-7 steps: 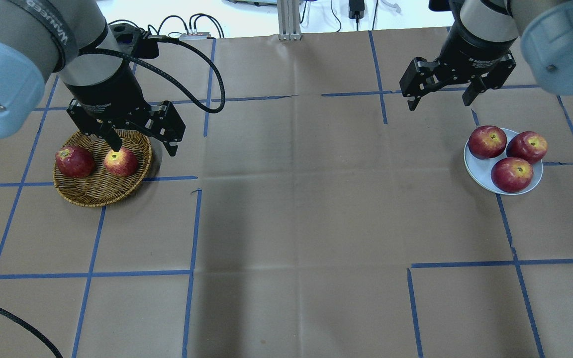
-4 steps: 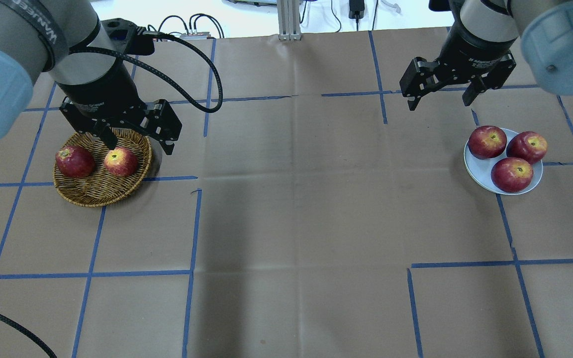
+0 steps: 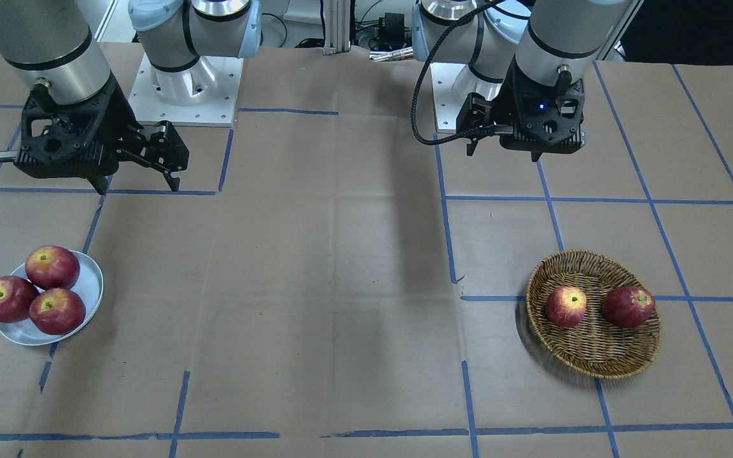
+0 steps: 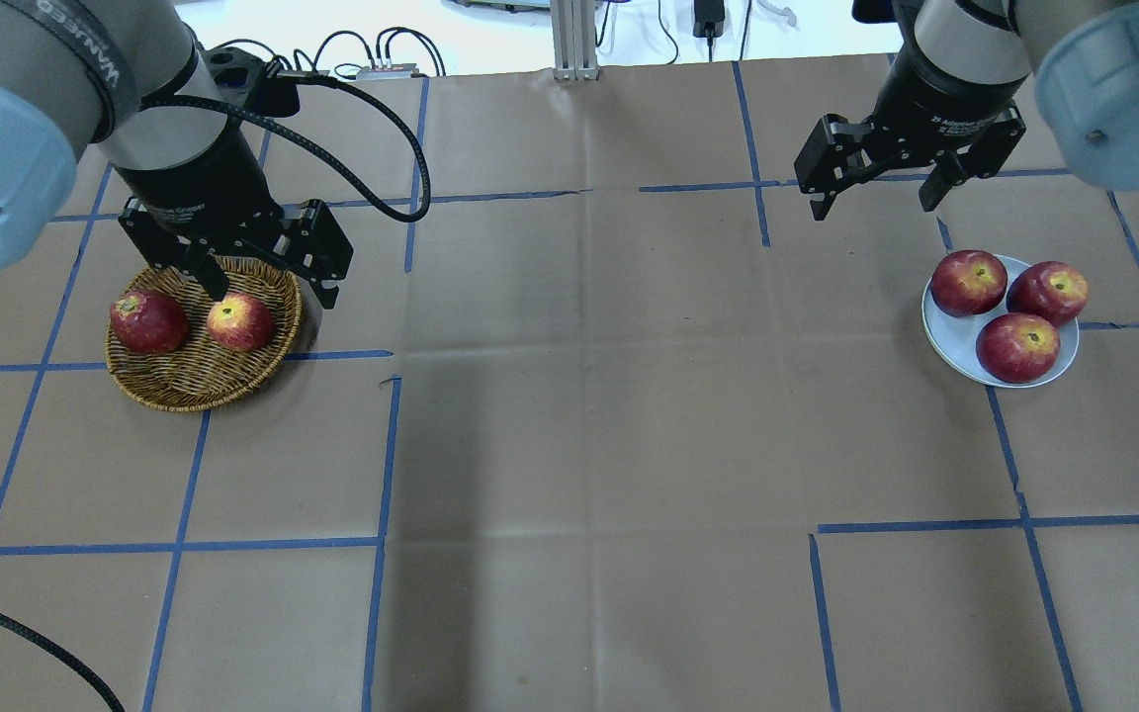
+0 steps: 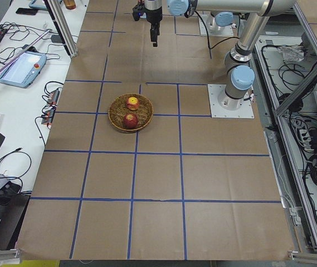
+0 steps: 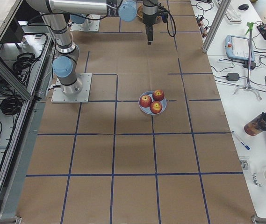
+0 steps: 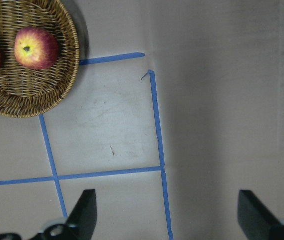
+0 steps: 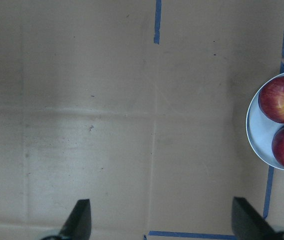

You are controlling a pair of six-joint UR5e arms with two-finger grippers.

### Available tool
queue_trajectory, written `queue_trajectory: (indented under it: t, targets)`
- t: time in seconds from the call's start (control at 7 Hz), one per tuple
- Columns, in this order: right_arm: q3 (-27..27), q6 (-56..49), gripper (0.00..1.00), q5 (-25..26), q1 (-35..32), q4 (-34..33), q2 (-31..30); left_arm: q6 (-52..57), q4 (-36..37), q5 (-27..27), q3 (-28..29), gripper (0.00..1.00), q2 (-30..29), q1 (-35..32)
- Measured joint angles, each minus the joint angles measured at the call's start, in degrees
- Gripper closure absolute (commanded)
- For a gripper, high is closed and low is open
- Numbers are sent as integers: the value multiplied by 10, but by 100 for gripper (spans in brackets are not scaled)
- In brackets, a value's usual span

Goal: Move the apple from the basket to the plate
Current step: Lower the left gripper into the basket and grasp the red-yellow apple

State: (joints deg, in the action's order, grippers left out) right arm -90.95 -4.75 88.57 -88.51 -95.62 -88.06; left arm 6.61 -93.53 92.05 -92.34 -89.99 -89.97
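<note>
Hovering beside the basket, apple not yet lifted

Front-facing: the yellow-streaked, lighter red apple [image 3: 565, 306] lies in the round brown wicker basket [image 3: 595, 370] beside a darker deep-red apple [image 3: 628, 306]. Close together, three red apples [image 3: 52, 267] fill the small pale round plate [image 3: 91, 280].

Overhead: the left gripper [image 4: 273, 295] hangs near the basket, fingers spread, holding nothing. The right gripper [image 4: 872, 208] is likewise spread and holds nothing, near the plate.

Left wrist: the streaked apple's yellow stem hollow faces up.

Right wrist: only two plate apples show.
</note>
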Motion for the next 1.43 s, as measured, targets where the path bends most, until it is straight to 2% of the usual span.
queue_trajectory:
  t: [0.43,0.71,1.14,1.43]
  targets:
    - [0,0,0,0,0,0,0,174,162,-1,-58,1,-70,66]
    - [1,0,0,0,0,0,0,288,229,0,-68,2,-129,127]
    - [1,0,0,0,0,0,0,378,322,0,-87,4,-186,164]
    - [1,0,0,-1,0,0,0,407,356,-1,-91,5,-220,175]
